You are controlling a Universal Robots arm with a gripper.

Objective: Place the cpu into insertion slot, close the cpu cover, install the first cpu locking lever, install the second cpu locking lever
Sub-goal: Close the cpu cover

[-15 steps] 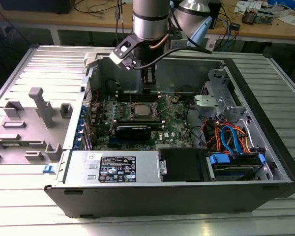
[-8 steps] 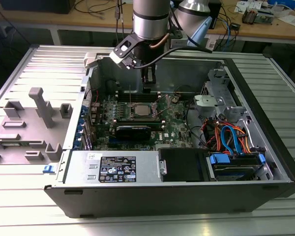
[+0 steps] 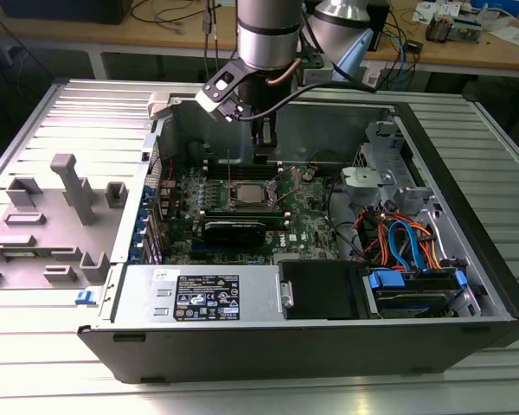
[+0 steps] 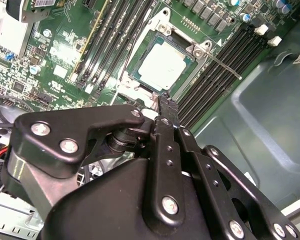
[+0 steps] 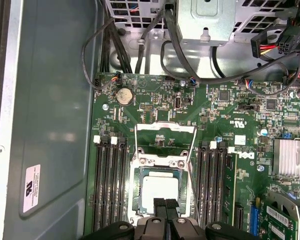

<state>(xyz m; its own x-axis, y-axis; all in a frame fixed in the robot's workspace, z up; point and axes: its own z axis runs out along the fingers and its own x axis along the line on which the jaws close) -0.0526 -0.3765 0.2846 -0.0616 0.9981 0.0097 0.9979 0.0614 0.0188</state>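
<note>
In the exterior view we find the small flat square silver-topped cpu (image 3: 247,194) seated in the square silver-rimmed insertion slot (image 3: 234,201) of the green motherboard (image 3: 311,220). The black gripper (image 3: 264,154) hangs just above the chip, slightly to its right. In the first wrist view its fingertips (image 5: 159,204) are pressed together, empty, at the cpu's edge, and the thin silvery frame-shaped cpu cover (image 5: 165,128) stands lifted open beyond the chip.

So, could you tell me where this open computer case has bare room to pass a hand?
Free: the bare grey metal panel beside the green motherboard. Crowded: around the silver-topped cpu by the black gripper, and the orange and blue cables.
</note>
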